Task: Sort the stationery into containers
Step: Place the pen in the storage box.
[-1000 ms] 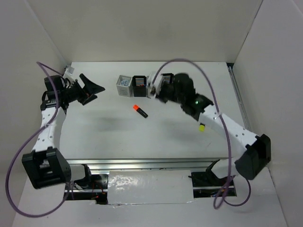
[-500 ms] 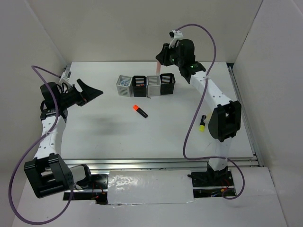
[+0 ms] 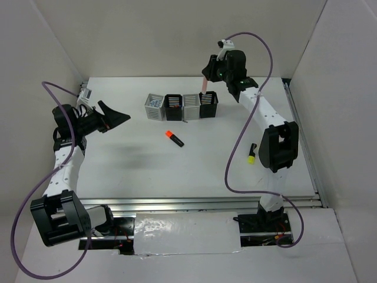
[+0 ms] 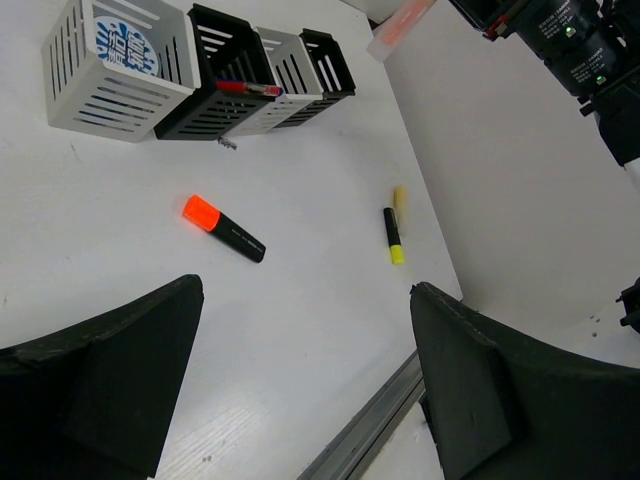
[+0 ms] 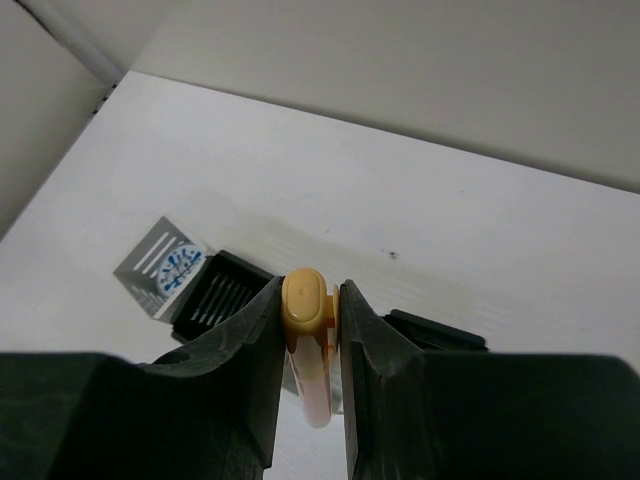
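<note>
Placement is the step in hand: the peach marker (image 5: 309, 345) is held roughly upright above the right end of the row of slatted cups (image 3: 182, 106), pinched near its rounded upper end between the right arm's fingers (image 5: 245, 350), which press against both of its sides. It looks like a short, stubby pen with a smooth, pale orange-pink barrel, slightly translucent towards its lower end. In the top view its lower end reaches about to the rim of the black end cup, in line with that cup rather than the last grey cup. As I judge it, the next move calls for lining the lower end up over one opening, lowering it between the walls, and only then parting the fingers, since a drop from this height could strike a rim and bounce out. Further out, the grey cup at the left end holds a round blue-grey disc (image 4: 127, 52), and a thin red pen (image 4: 248, 88) lies in the black cup beside it. An orange-black highlighter (image 3: 174, 138) and a yellow-black highlighter (image 3: 251, 153) lie loose on the white surface (image 3: 147, 165), well apart, not yet sorted. The left arm's fingers (image 4: 100, 390) are spread wide and empty, raised at the left side away from the cups.
</note>
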Action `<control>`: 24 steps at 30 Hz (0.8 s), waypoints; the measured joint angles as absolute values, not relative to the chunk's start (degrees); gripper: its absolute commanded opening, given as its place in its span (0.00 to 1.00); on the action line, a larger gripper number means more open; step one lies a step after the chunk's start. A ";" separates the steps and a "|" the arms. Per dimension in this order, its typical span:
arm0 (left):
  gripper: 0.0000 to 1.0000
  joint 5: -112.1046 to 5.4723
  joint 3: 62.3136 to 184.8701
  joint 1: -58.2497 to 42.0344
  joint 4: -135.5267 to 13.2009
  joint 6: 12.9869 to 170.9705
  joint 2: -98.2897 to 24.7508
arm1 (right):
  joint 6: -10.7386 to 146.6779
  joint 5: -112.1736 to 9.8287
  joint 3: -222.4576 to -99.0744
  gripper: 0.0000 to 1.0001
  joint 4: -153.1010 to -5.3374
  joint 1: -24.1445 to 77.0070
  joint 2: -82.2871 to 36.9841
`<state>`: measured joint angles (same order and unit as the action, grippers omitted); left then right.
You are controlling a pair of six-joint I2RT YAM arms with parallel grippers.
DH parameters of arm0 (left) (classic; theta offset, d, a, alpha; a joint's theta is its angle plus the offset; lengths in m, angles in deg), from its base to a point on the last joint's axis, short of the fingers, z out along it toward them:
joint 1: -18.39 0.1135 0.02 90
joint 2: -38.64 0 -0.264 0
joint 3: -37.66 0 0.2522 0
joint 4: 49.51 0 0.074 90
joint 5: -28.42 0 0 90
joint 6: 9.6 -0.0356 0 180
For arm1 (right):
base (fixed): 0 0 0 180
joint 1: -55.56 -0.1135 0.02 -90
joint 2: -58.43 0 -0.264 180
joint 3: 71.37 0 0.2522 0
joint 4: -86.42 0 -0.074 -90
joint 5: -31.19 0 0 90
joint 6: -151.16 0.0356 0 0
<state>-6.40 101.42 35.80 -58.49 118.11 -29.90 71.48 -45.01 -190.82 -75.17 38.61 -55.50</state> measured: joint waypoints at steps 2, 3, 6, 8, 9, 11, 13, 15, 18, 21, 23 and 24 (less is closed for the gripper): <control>0.96 -6.53 101.46 35.41 -58.56 117.92 -30.22 | 71.05 -45.64 -190.82 0.00 -75.17 39.83 -55.72; 0.96 -6.75 101.49 35.25 -58.58 117.81 -30.55 | 70.91 -46.06 -190.82 0.00 -75.19 40.29 -55.96; 0.96 -7.62 101.57 34.73 -58.99 117.68 -31.84 | 70.89 -46.67 -190.80 0.05 -75.13 41.65 -57.07; 0.96 -7.93 101.57 34.58 -59.17 117.68 -32.47 | 70.91 -46.87 -190.82 0.08 -75.10 41.95 -58.21; 0.95 -8.15 101.57 34.56 -59.28 117.65 -32.61 | 70.91 -47.00 -190.82 0.08 -75.10 41.95 -58.82; 0.95 -8.76 101.57 34.40 -59.47 117.57 -32.85 | 70.91 -47.09 -190.82 0.11 -75.06 41.93 -60.11; 0.95 -9.11 101.57 34.40 -59.78 116.89 -33.09 | 70.94 -47.37 -190.82 0.16 -74.84 41.93 -61.27; 0.94 -9.31 101.57 34.40 -60.00 116.56 -33.44 | 71.02 -47.66 -190.82 0.18 -74.60 41.95 -62.25; 0.94 -9.50 101.57 34.42 -60.35 116.41 -34.03 | 71.50 -48.42 -190.78 0.23 -74.49 41.95 -63.26; 0.94 -9.83 101.57 34.42 -60.35 116.41 -34.46 | 72.14 -49.01 -190.47 0.59 -74.45 41.95 -63.46; 0.94 -9.90 101.57 34.42 -60.26 116.43 -34.66 | 72.27 -49.16 -190.36 0.60 -74.45 41.95 -63.46; 0.93 -9.90 101.57 34.42 -60.24 116.45 -34.79 | 72.23 -49.19 -190.25 0.63 -74.45 41.95 -63.46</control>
<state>-9.90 101.57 34.42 -60.24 116.45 -34.79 72.23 -49.19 -190.25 -74.45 41.95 -63.46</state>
